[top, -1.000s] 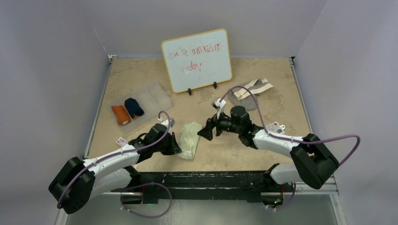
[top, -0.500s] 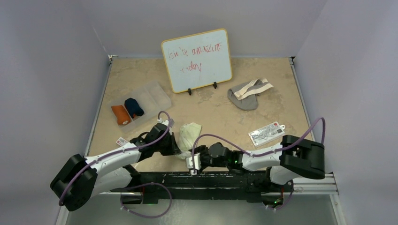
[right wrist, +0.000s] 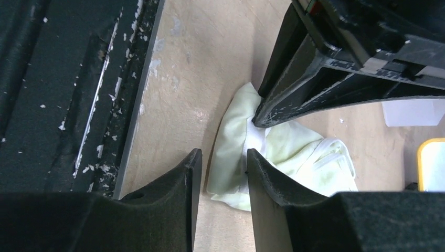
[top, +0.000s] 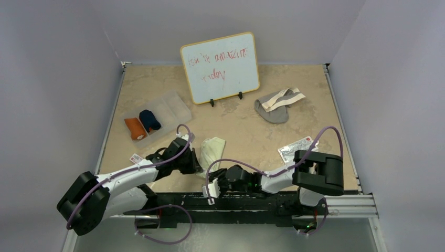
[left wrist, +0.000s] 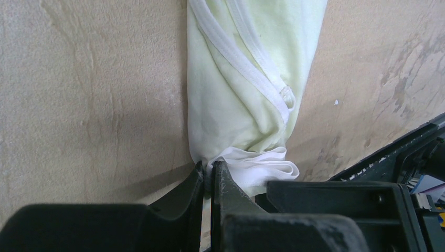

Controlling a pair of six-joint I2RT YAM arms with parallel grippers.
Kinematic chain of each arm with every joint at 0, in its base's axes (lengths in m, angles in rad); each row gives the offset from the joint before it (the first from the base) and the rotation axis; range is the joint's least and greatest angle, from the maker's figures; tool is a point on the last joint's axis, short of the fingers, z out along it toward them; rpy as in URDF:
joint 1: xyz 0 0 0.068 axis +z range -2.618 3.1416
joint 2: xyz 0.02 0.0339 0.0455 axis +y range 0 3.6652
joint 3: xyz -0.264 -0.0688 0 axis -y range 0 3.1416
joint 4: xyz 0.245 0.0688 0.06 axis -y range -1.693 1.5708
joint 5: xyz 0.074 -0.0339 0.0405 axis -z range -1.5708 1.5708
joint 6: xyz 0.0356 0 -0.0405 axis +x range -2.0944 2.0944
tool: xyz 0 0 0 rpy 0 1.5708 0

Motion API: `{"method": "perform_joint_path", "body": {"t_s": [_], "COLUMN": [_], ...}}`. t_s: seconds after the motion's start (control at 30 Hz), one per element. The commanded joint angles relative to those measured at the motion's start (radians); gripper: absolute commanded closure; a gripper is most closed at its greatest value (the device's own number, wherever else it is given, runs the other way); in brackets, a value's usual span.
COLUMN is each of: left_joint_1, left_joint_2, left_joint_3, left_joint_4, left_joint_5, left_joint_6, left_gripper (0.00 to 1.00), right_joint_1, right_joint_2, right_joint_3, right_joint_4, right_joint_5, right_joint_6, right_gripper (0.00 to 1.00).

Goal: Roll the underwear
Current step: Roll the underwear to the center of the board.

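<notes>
- A tan, mottled tabletop (top: 236, 126) sits between pale lilac walls (top: 52, 79), with a black rail (top: 236, 202) along its near edge
- The left gripper (left wrist: 210, 181) is clamped tight on the white waistband at the near end of the cream underwear (left wrist: 236, 94)
- This garment is folded into a long narrow strip, running from the pinched end away toward the far side, near the middle of the table's near edge
- The right gripper (right wrist: 220, 168) reaches in low from the right along the rail; its jaws stand partly apart, with the strip's near corner showing in the gap, and contact cannot be told
- Behind that arm, on its far side, lies a white printed card (top: 296, 149)
- At far left a clear divided container (top: 176, 105) holds an orange roll (top: 135, 128) and a navy roll (top: 149, 120) in neighbouring compartments
- At far right the grey underwear (top: 273, 111) with a beige waistband lies loose and crumpled
- A yellow-framed whiteboard (top: 220, 68) with red scribble stands at the far side
</notes>
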Motion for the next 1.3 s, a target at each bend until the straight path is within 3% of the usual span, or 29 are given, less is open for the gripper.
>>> {"method": "perform_joint_path", "body": {"t_s": [0.0, 0.3, 0.53, 0.7, 0.83, 0.93, 1.27], "left_joint_1": [-0.003, -0.003, -0.003, -0.004, -0.003, -0.003, -0.003], "left_joint_2": [0.000, -0.010, -0.033, -0.043, -0.059, -0.088, -0.183], "left_joint_3": [0.021, 0.025, 0.025, 0.031, 0.038, 0.033, 0.002], "left_joint_4": [-0.020, -0.037, -0.046, -0.061, -0.095, -0.099, -0.088], "left_joint_5": [0.000, -0.001, -0.011, -0.032, -0.064, -0.067, -0.097], "left_joint_6": [-0.004, 0.007, 0.006, -0.005, -0.028, -0.037, -0.089], "left_gripper": [1.00, 1.00, 1.00, 1.00, 0.73, 0.61, 0.54], "right_joint_1": [0.008, 0.007, 0.000, -0.024, -0.082, -0.140, -0.256], "right_joint_2": [0.038, 0.062, 0.076, 0.067, 0.006, -0.035, -0.025], "right_joint_3": [0.021, -0.004, -0.013, -0.002, 0.002, 0.002, 0.053], "right_joint_4": [0.063, 0.022, 0.002, -0.031, -0.061, -0.057, -0.072], "right_joint_5": [0.097, 0.148, 0.168, 0.104, -0.040, -0.185, -0.441], "right_joint_6": [-0.045, 0.000, 0.065, 0.132, 0.233, 0.323, 0.606], "right_gripper": [0.61, 0.66, 0.82, 0.99, 1.00, 1.00, 1.00]}}
